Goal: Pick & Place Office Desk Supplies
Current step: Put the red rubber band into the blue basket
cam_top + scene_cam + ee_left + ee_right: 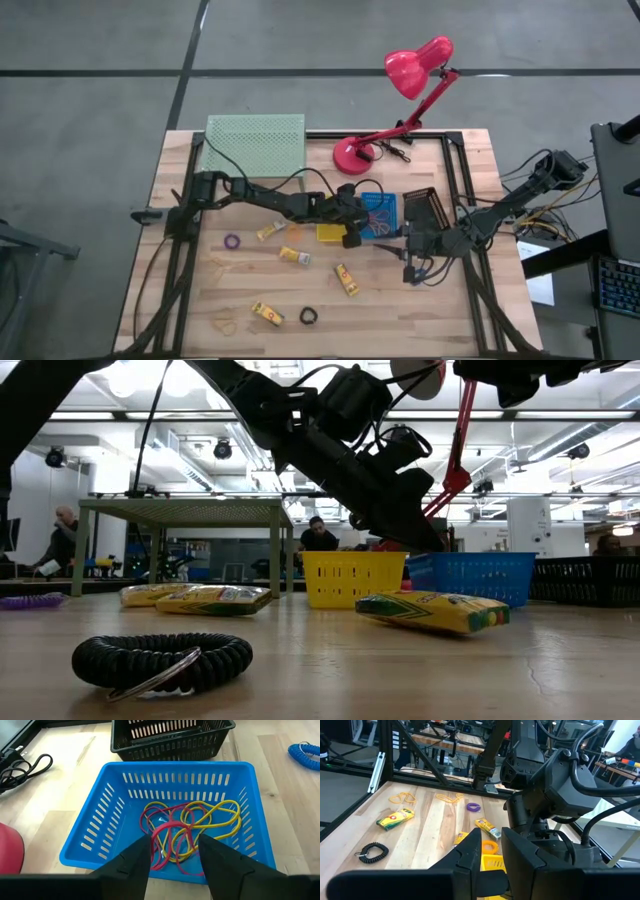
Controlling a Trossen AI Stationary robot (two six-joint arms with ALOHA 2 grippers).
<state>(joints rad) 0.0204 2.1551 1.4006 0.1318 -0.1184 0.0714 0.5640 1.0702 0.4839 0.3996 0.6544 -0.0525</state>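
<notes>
While the left gripper (pixel 172 851) hangs, jaws open, thin red and yellow rubber bands (pixel 187 830) lie tangled.

A blue slotted basket (pixel 95 832) holds tangled yellow and red rubber bands (pixel 190 832), beside a black slotted basket (pixel 170 742) and a yellow basket (pixel 352 578). Yellow crayon packets (pixel 432 611), trimmed in green, lie on the pale wood-grain surface (pixel 400 310). A black coiled ring (pixel 160 658), a purple ring (pixel 232 241) and a blue coiled ring (pixel 305 755) dot the boards. A pink-red lamp (pixel 418 66) stands by a pale green mesh shelf (pixel 255 143). Both arms' tools, left (pixel 175 865) and right (pixel 491 857), are dark.
</notes>
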